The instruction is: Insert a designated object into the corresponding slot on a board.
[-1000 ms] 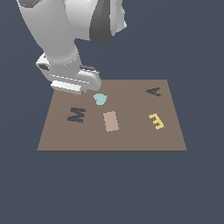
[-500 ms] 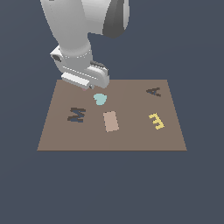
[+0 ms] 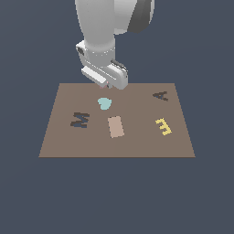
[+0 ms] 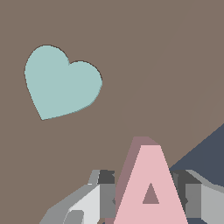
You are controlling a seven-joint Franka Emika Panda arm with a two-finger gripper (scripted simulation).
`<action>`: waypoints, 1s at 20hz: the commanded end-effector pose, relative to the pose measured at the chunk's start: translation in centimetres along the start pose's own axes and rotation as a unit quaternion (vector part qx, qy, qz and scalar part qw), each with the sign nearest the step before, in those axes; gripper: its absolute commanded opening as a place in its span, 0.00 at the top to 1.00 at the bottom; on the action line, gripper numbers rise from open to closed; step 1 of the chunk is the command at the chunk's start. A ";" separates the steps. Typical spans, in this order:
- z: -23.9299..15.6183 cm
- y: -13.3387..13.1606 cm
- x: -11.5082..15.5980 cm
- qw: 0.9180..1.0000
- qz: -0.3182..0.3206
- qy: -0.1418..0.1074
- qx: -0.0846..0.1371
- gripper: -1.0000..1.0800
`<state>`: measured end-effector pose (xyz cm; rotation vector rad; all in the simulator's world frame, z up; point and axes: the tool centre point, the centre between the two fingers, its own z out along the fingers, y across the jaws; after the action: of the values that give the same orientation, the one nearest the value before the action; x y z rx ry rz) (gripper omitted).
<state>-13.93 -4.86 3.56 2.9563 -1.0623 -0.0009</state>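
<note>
Exterior view: I can barely see the gripper's fingers or the held pink A; the wrist housing mostly blocks them. The arm's upper part runs off the frame's top.

Wrist view: the pink A is cut off at the frame's lower edge, feet out of sight. Both fingers are cropped too, but their tips are visible. The board overruns the frame; A-shaped recess not in this view.

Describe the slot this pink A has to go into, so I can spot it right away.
Start at the brown board and go to its far corner on the exterior view's right. The A-shaped slot is a near-black cut-out there, just beyond the yellow E piece. The other dark recess, an M, lies across the board.
</note>
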 end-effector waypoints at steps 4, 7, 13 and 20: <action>-0.1 -2.2 -2.9 0.997 0.075 0.000 0.000 1.00; -0.1 -3.6 -4.3 0.993 0.115 0.000 0.000 1.00; -0.2 -6.6 -6.6 0.982 0.191 0.000 0.000 1.00; -0.3 -10.6 -8.7 0.960 0.280 0.000 0.001 1.00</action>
<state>-14.18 7.91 3.81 2.5788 -1.7953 -0.0003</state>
